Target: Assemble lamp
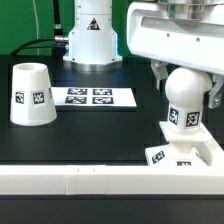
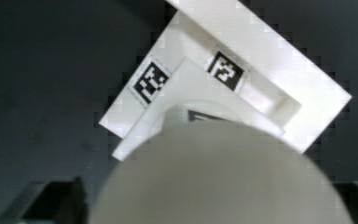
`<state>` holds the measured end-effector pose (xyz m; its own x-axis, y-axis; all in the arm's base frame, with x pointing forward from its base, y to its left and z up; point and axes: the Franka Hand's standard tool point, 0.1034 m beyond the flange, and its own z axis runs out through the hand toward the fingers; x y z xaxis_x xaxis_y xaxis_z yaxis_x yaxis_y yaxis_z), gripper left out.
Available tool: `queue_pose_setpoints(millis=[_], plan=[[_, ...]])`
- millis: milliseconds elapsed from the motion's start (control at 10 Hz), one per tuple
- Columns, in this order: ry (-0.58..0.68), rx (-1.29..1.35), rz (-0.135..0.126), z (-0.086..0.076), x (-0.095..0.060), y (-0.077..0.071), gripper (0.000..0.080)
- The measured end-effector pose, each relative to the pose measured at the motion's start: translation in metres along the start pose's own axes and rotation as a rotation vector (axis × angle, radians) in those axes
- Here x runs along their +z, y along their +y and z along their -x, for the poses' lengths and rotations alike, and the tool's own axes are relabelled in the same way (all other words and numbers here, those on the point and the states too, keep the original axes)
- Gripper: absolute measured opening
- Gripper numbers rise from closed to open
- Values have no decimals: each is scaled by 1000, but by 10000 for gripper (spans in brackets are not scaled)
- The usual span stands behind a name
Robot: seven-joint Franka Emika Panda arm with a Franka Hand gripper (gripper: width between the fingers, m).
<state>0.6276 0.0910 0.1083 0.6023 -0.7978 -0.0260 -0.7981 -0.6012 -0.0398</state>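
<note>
The round necked bulb (image 1: 184,100) stands upright between my gripper's (image 1: 185,92) fingers, on the low square base (image 1: 192,148) at the exterior view's right. In the wrist view the bulb (image 2: 220,175) fills the foreground as a grey rounded mass, and the base (image 2: 229,85) with two tags lies beyond it. The jaws are opening around the bulb, with dark fingers (image 2: 51,200) at its sides. The conical shade (image 1: 31,95) stands mouth down on the table at the exterior view's left, apart from the gripper.
The marker board (image 1: 93,97) lies flat at the middle back. The long white rail (image 1: 100,180) runs along the front edge. The robot's white pedestal (image 1: 92,35) stands behind the marker board.
</note>
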Motion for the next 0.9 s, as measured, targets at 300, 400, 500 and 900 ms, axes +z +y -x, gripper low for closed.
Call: queue_pose_setpoints(millis=[300,400,500,900], plan=[[8,-311,-4,6,-5,-5,697],[10,-421,-6,7,-6,-6,697],[14,-548,-9,5,-6,-6,699],[15,-815,-6,1,-5,-4,699]])
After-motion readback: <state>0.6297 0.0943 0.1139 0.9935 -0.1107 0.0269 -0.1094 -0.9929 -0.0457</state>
